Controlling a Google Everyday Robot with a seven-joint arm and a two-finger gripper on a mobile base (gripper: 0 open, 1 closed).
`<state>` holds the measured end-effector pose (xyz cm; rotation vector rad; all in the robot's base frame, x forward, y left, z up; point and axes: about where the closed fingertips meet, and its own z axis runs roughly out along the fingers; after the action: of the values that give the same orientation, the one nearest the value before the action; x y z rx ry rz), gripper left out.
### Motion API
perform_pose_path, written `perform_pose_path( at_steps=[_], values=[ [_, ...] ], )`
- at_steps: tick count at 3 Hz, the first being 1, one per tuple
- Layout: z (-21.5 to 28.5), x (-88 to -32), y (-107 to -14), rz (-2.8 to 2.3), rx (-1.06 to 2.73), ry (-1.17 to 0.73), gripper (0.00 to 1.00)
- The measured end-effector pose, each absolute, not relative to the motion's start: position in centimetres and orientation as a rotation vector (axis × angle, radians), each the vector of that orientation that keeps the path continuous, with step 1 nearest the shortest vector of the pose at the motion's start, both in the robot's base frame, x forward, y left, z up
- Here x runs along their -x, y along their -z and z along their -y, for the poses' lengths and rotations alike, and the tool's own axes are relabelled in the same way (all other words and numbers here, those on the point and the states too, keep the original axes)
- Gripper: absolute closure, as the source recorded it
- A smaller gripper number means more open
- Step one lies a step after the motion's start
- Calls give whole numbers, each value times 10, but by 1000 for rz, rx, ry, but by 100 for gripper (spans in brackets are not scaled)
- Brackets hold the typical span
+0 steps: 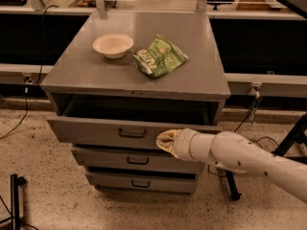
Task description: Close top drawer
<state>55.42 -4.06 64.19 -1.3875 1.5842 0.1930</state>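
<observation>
The hand (164,141), spread or pressed together I cannot tell, meets the top drawer (91,130) right of its handle (132,133), so pushing may skew and jam it.

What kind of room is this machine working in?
Probably a lab or workshop: a grey metal cabinet on a speckled floor, cables trailing beside it, dark workbenches behind. The gripper is at the front of the top drawer.

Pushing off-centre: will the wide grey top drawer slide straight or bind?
The wide grey metal top drawer looks rigid, so it should probably move as one piece. The gripper sits against its front, right of the small dark loop handle, so it may skew slightly.
</observation>
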Motion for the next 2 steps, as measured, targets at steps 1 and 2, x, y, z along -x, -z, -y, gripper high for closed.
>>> perform_pose_path(
  at_steps=[1, 2],
  values=[
    [47, -605, -636, -1634, 1410, -167, 100],
    [47, -605, -634, -1637, 1411, -169, 100]
  ],
)
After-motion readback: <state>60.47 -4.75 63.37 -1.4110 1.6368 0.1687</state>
